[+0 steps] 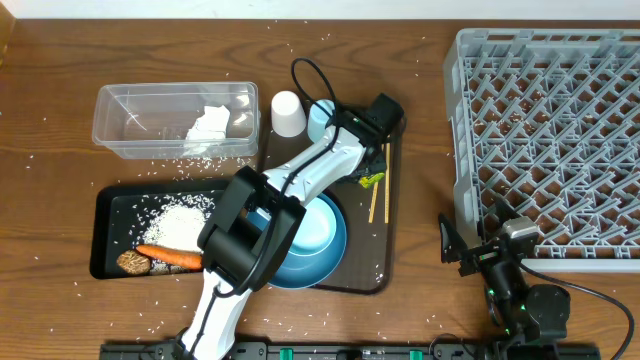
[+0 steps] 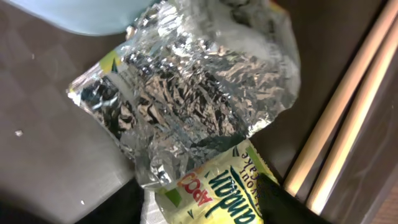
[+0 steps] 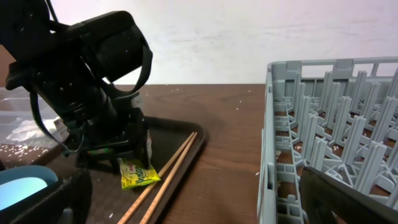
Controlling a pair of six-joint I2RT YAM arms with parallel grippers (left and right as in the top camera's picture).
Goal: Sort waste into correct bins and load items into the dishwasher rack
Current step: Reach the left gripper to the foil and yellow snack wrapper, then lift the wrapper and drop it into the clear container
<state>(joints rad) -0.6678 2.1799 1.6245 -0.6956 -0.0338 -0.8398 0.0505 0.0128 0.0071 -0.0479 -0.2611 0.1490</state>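
Brown desk (image 1: 60, 60): the left claw (image 3: 132, 155) sits over the wrapper (image 2: 186, 106), grip impossible to tell; chopsticks (image 2: 339, 118) just beside the claw could get snagged too.

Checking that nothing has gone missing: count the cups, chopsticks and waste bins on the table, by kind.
Cups: 2 (white cup, light-blue cup)
Chopsticks: 2 (chopsticks, lying as a pair)
Bins: 2 (clear tub, black tray)
Total: 6
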